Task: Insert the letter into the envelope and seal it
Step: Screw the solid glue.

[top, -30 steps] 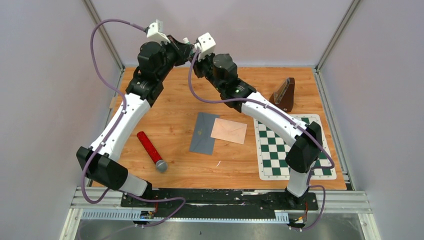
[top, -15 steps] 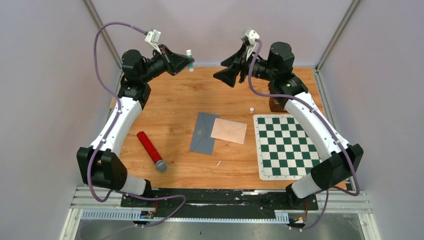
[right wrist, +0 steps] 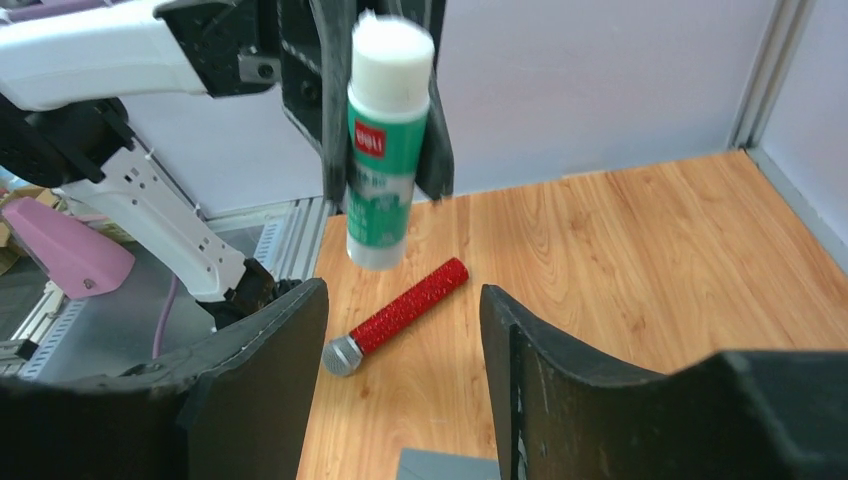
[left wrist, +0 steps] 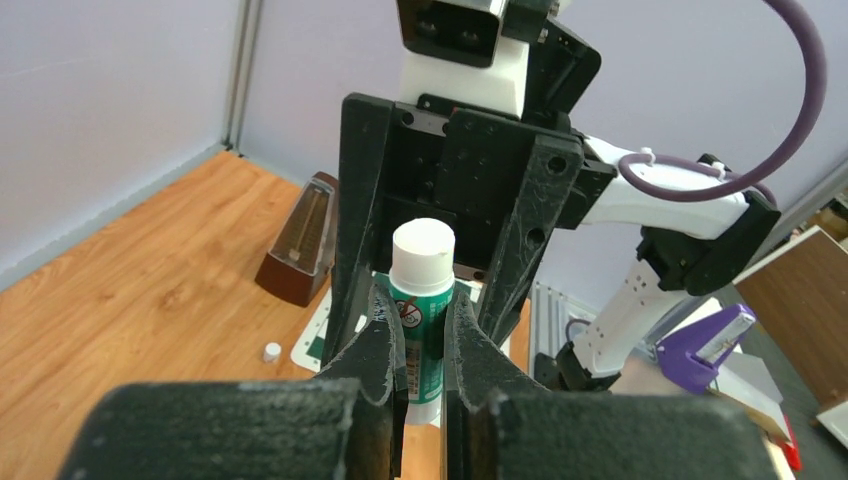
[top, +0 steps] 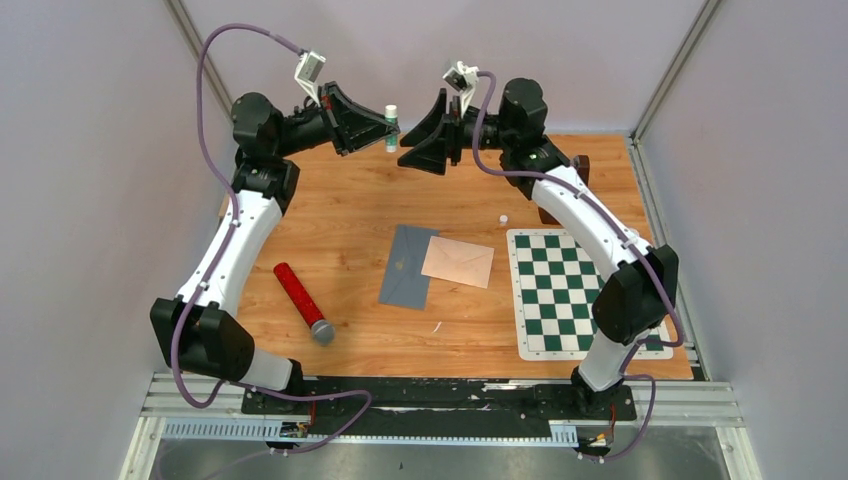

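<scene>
A grey envelope-like piece (top: 403, 268) lies flat mid-table, and a peach one (top: 458, 262) with flap creases overlaps its right edge; I cannot tell which is the letter. My left gripper (top: 383, 126) is raised at the back, shut on a green-and-white glue stick (top: 391, 128). In the left wrist view the glue stick (left wrist: 423, 270) stands upright between my left gripper's (left wrist: 425, 322) fingers. My right gripper (top: 408, 148) faces it, open and apart from it. In the right wrist view the glue stick (right wrist: 385, 150) hangs beyond my right gripper (right wrist: 402, 295).
A small white cap (top: 503, 217) lies on the wood near the chessboard mat (top: 575, 290). A brown metronome (top: 568, 190) stands at the back right. A red microphone (top: 303, 302) lies at the front left. Walls enclose three sides.
The two grippers parted at the back and the white cap appeared on the table. The right gripper opened, swung right, and has come back toward the glue stick.
</scene>
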`<state>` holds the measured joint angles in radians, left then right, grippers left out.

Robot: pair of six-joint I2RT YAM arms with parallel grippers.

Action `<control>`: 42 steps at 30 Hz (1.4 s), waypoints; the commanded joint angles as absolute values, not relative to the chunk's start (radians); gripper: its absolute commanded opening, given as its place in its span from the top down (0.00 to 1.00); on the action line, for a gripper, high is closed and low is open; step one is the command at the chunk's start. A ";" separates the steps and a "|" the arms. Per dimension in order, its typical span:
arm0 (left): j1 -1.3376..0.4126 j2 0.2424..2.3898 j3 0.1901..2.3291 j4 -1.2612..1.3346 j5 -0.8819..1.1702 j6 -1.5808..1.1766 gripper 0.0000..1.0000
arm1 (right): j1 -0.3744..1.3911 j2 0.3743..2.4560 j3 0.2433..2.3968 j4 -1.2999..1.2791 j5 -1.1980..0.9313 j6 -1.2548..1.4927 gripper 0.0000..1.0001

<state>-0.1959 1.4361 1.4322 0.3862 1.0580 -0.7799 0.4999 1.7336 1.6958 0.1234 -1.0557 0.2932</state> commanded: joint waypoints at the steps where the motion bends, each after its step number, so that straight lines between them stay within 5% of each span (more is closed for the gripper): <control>1: -0.205 1.429 1.480 0.427 1.112 -0.817 1.00 | 0.523 1.754 1.795 0.266 -1.103 0.357 0.42; 27: -0.206 1.445 1.493 0.443 1.072 -0.828 1.00 | 0.545 1.777 1.786 0.226 -1.015 0.411 0.60; 32: -0.207 1.443 1.494 0.441 1.065 -0.827 1.00 | 0.546 1.782 1.778 0.209 -1.005 0.410 0.54; 42: -0.207 1.442 1.491 0.439 1.058 -0.827 1.00 | 0.548 1.781 1.767 0.198 -1.000 0.408 0.61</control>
